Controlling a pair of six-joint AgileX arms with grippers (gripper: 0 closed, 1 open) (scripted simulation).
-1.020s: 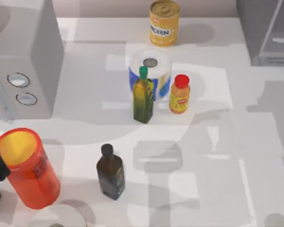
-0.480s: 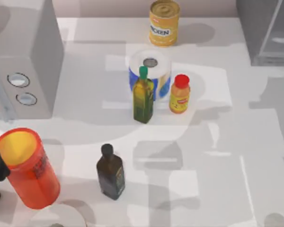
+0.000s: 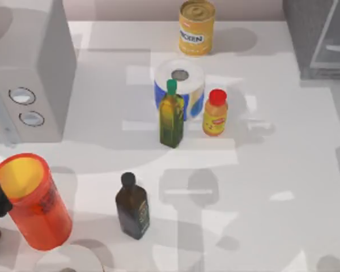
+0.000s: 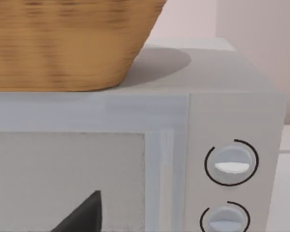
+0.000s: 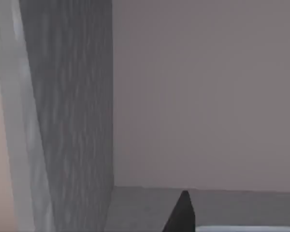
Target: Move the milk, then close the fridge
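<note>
I cannot tell how the jaws of either arm stand. A dark finger of the right arm sits close against the fridge, a plain grey box with a paler door panel at the worktop's far right corner. A dark finger of the left arm sits before the grey box with two round dials, under a woven basket.

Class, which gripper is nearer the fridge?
Right. The right gripper is close up against the fridge wall; the left gripper is by the dial box, far left of the fridge.
</note>
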